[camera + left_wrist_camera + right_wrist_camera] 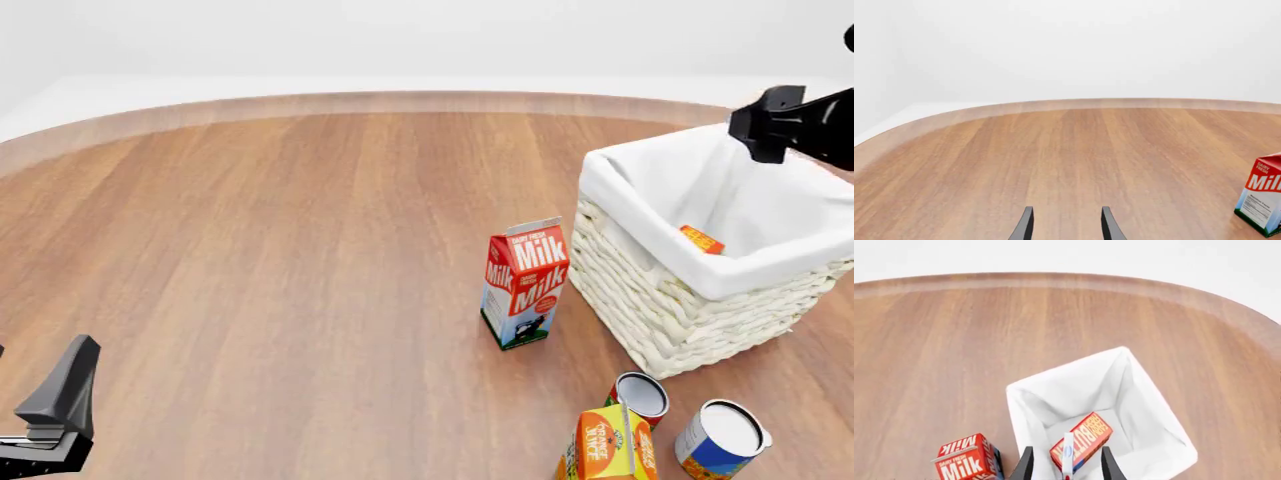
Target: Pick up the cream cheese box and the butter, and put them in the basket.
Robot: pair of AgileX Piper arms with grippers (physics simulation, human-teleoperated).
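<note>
The basket (657, 300) stands at the right of the table, its white cloth lining folded over the rim. Inside lies the butter (1086, 436), of which the front view shows only an orange corner (701, 240). My right gripper (1067, 448) hovers open over the basket (1054, 385), near its far rim in the front view (755, 126). The cream cheese box (1067, 460) appears edge-on as a narrow white-and-blue strip between those fingers, touching neither; I cannot tell whether it rests on anything. My left gripper (1067, 208) is open and empty at the near left (64, 392).
A red-and-white milk carton (525, 283) stands just left of the basket and also shows in the left wrist view (1262, 200). Two cans (641, 395) (722, 435) and an orange juice carton (607, 445) sit in front of the basket.
</note>
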